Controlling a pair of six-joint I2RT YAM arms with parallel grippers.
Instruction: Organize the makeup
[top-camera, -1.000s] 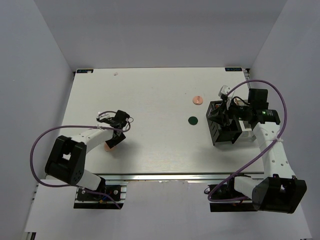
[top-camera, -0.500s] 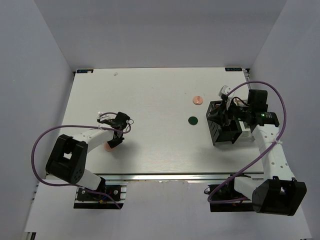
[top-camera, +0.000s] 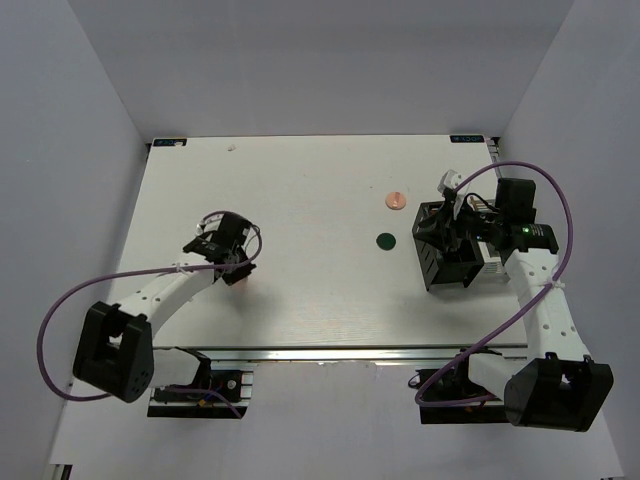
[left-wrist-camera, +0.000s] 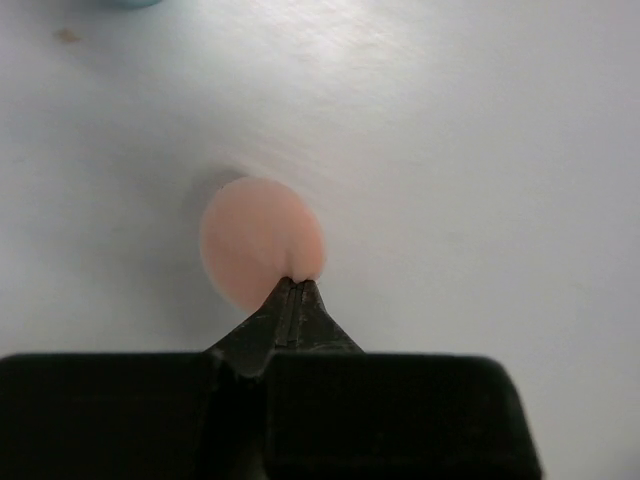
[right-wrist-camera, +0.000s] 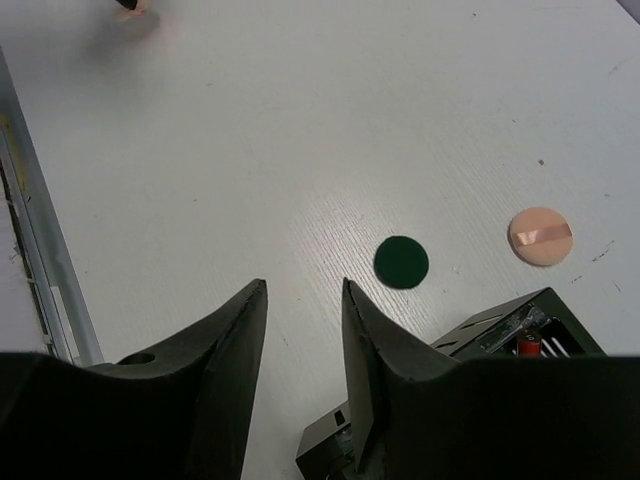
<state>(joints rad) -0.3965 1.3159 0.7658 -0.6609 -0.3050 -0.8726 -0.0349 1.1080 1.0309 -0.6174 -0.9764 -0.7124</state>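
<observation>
On the left half of the white table (top-camera: 300, 170), the left claw (top-camera: 236, 268) was clamped tight on the rim of a peach disc (left-wrist-camera: 258, 232). The overhead camera showed only a sliver of pink under the black fingers. The left wrist camera filled in the rest: two fingertips pressed together with no gap, nipping the near edge of the round pad, with a soft shadow along its far-left side. Whether the pad lay flat on the table or hung just above it could not be told.

Further right, on bare tabletop, a dark green disc (top-camera: 386, 241) lay alone, well apart from the left claw and near the left side of the black-and-white box (top-camera: 447, 262). A second peach disc (top-camera: 394, 199) lay just beyond it, toward the far edge. Seen from above it was a small pink dot; the right wrist camera showed a paler strap running across its face.

On the right, the right claw (right-wrist-camera: 300, 345) hovered over the box with its fingers spread apart and nothing between them. From overhead the arm hid most of the box's insides, while the wrist camera caught a red-tipped tube (right-wrist-camera: 528, 347) in one open compartment. The small white shape at the box's far corner was part of the right claw itself, seen only from above.
</observation>
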